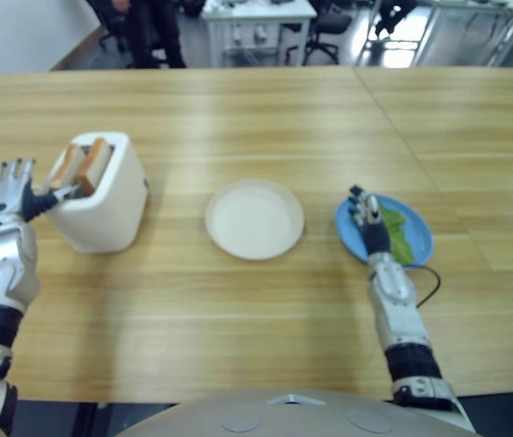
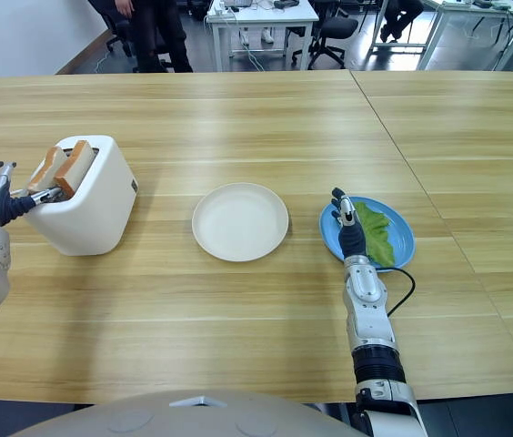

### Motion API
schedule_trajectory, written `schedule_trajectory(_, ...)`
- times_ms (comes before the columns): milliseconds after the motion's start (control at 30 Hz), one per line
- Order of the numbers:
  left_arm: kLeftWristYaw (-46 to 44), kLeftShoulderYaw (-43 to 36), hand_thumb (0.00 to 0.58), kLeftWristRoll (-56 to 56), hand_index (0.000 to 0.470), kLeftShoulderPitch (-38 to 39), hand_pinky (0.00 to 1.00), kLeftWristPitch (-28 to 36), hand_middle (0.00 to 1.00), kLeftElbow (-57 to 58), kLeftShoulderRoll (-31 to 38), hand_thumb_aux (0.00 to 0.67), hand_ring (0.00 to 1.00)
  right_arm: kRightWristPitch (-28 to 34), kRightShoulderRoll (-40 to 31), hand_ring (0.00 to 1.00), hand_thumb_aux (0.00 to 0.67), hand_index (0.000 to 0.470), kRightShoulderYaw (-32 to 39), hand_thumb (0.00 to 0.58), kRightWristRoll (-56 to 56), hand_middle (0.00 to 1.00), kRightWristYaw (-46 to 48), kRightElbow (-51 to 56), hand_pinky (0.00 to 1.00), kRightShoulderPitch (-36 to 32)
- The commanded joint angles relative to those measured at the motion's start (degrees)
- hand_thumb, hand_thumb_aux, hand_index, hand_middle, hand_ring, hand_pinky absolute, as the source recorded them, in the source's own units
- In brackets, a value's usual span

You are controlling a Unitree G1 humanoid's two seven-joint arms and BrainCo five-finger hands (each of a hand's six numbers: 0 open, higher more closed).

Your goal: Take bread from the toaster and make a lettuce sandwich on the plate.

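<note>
Two slices of bread (image 1: pixel 91 166) stand up out of the toaster (image 1: pixel 111 214), their long edges running roughly 7 to 1 o'clock across the table. The left hand (image 1: pixel 4 193) is just beside it, so the bread lies at its 3 o'clock. Its fingers are spread and upright, holding nothing, with the thumb stretched toward the nearer slice; touching or not, I can't tell. It's by far the nearer hand. The right hand (image 2: pixel 348 223) lies with fingers straight and close together at the 9 o'clock rim of the blue plate (image 2: pixel 403 240), with the lettuce (image 2: pixel 377 235) at its 3 o'clock. The white plate (image 2: pixel 240 221) sits between the toaster and the blue plate.
</note>
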Motion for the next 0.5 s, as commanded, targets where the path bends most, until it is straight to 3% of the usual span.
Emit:
schedule_trajectory(33, 1.1, 0.9, 0.580, -2.0, 0.460, -0.9, 0.00, -0.1, 0.00, -0.5, -1.9, 0.670, 0.00, 1.0, -0.2, 0.00, 0.000, 0.000, 0.2, 0.000, -0.2, 0.00, -0.1, 0.2, 0.00, 0.7)
schedule_trajectory(133, 1.0, 0.6, 0.580, -2.8, 0.460, -1.1, 0.00, -0.4, 0.00, -0.5, -2.3, 0.670, 0.00, 1.1, -0.1, 0.00, 0.000, 0.000, 0.2, 0.000, -0.3, 0.00, -0.1, -0.1, 0.00, 0.9)
schedule_trajectory(167, 1.2, 0.5, 0.580, -2.8, 0.460, -0.9, 0.42, -0.4, 0.42, -0.7, -2.3, 0.670, 0.42, 1.2, -0.1, 0.00, 0.000, 0.000, 0.3, 0.000, -0.3, 0.00, -0.1, -0.1, 0.00, 0.9)
schedule_trajectory(200, 1.4, 0.6, 0.580, -2.8, 0.460, -0.6, 1.00, -0.4, 1.00, -0.9, -2.2, 0.670, 1.00, 1.3, -0.1, 0.00, 0.000, 0.000, 0.3, 0.000, -0.3, 0.00, -0.1, -0.1, 0.00, 0.9)
schedule_trajectory(500, 7.8, 4.4, 0.580, -3.4, 0.460, 2.2, 1.00, -4.5, 1.00, -11.4, -2.8, 0.670, 1.00, 1.6, -0.1, 0.00, 0.000, 0.000, 0.3, 0.000, -0.5, 0.00, -0.2, 0.6, 0.00, 0.9)
